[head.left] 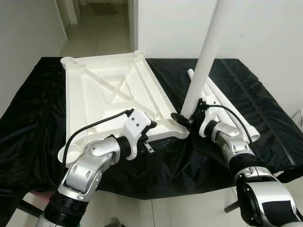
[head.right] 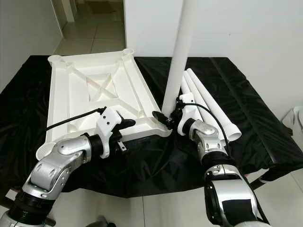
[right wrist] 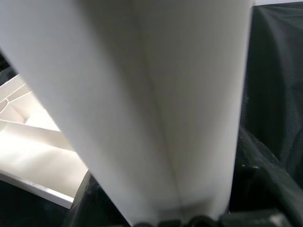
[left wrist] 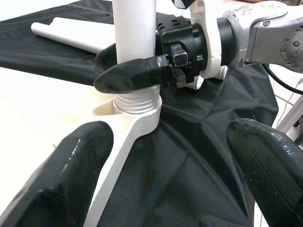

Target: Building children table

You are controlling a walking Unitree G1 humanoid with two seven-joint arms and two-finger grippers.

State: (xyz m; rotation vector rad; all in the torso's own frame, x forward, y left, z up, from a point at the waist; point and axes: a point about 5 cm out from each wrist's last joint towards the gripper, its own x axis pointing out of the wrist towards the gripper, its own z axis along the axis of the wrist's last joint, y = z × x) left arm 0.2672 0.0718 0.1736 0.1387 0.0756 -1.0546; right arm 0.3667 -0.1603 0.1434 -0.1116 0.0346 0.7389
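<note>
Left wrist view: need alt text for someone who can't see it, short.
The right gripper clamps a white table leg standing upright, its threaded end sitting in a corner socket of the white tabletop. The left gripper's fingers spread open in the foreground above the black cloth, with spare legs lying behind.

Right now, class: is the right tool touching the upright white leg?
Touching. The left wrist view shows the right tool with its black fingers clamped around the upright white leg.
</note>
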